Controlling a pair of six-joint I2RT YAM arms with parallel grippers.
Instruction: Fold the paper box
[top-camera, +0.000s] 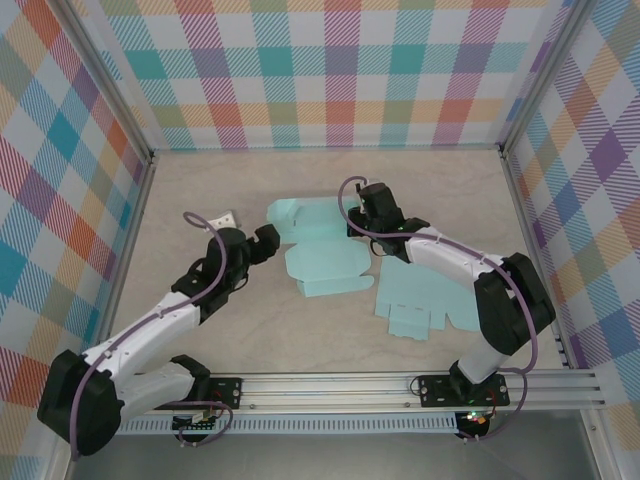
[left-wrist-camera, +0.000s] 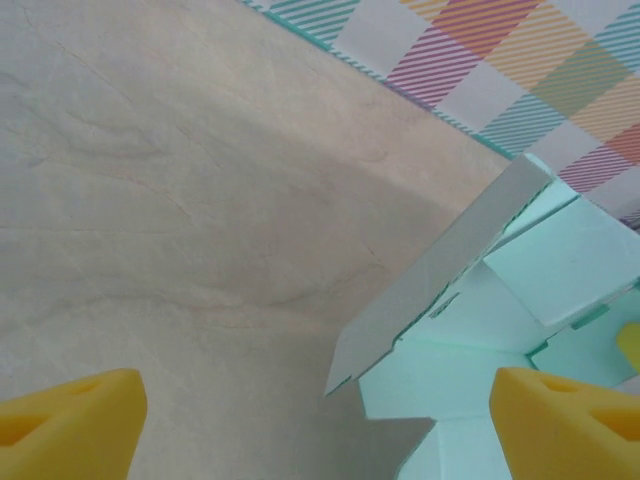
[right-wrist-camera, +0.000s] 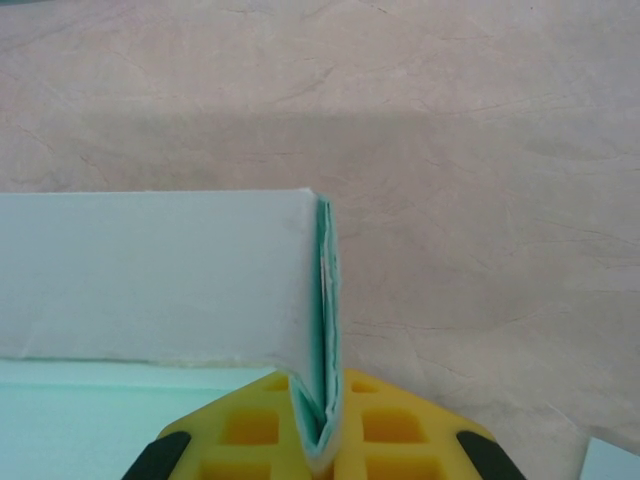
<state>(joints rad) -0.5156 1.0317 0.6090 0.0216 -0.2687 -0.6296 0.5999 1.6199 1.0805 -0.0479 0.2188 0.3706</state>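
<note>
right gripper (right-wrist-camera: 320, 425) is clamped narrow on a doubled-over flap (right-wrist-camera: 323, 290) of the paper box (top-camera: 322, 258). in the right wrist view i see two teal layers pressed together between the yellow pads (right-wrist-camera: 395, 430). the flap stands upright on edge. a pale panel (right-wrist-camera: 150, 275) runs off to the left from that fold, with teal card lying flat below it.

from the top view that grip is at the box's far right corner, and the right arm reaches in from the right across the desk (top-camera: 200, 180).

left gripper (top-camera: 266, 240) is wide, with nothing between its pads. in the left wrist view the two yellow fingertips (left-wrist-camera: 65, 420) sit at the bottom corners of the frame. bare desk is under the left one and box card under the right one. i can't tell if that right pad touches the card. just ahead of it one box panel (left-wrist-camera: 430, 290) is tilted up, pale side toward the camera, with teal folds behind it.

the paper box is mid-desk between the two grippers and partly folded. one section lies toward the far side and a wider section toward the near side. the left gripper sits at the box's left edge.

a second flat teal blank (top-camera: 430, 300) lies on the desk just right of the box, partly under the right forearm. i can't tell if their edges touch.

plaid walls (top-camera: 330, 70) close in three sides, and the base rail (top-camera: 400, 385) runs along the near edge.
</note>
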